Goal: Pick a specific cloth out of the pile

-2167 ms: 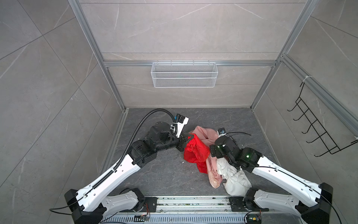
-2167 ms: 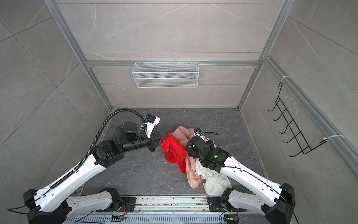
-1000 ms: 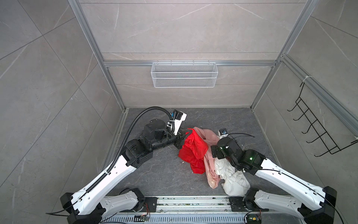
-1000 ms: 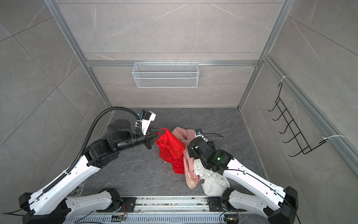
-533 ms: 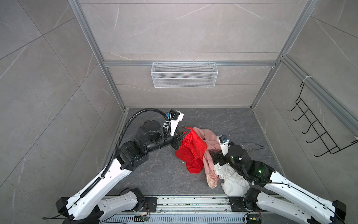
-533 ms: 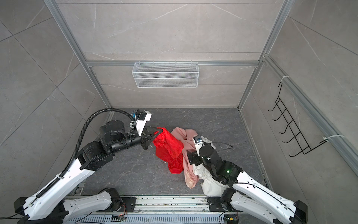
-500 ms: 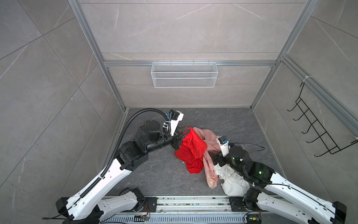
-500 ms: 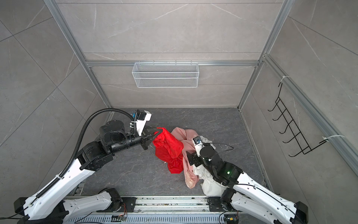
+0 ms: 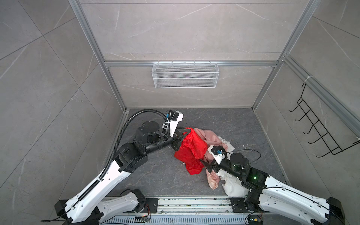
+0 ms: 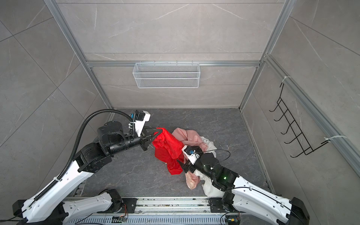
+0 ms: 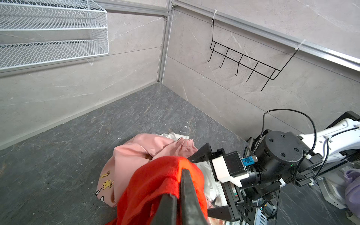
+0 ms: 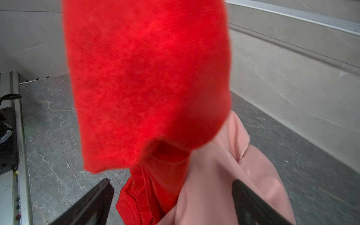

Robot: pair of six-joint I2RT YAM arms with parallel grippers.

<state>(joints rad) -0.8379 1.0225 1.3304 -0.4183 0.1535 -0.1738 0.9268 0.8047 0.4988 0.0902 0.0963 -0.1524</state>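
Left wrist view: red cloth pinched at its top fold

Left gripper (image 11: 178,182): jaws fully closed on a fold of the cloth (image 9: 191,150).
Cloth: hangs from that pinch, its long axis running down toward the robot's base. The lower end appears to rest on the floor, touching the pile (image 9: 224,145) at the pink cloth (image 9: 207,135).
Right gripper (image 9: 204,166): jaws spread wide, nothing held, aimed at the cloth's lower part and just beside it.
Judgement: the left arm has it, and lifting away should free the trailing end.

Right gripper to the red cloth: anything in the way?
Nothing blocks it: the red cloth hangs right before the open right gripper. The pink cloth lies beside it, also within the jaw span.
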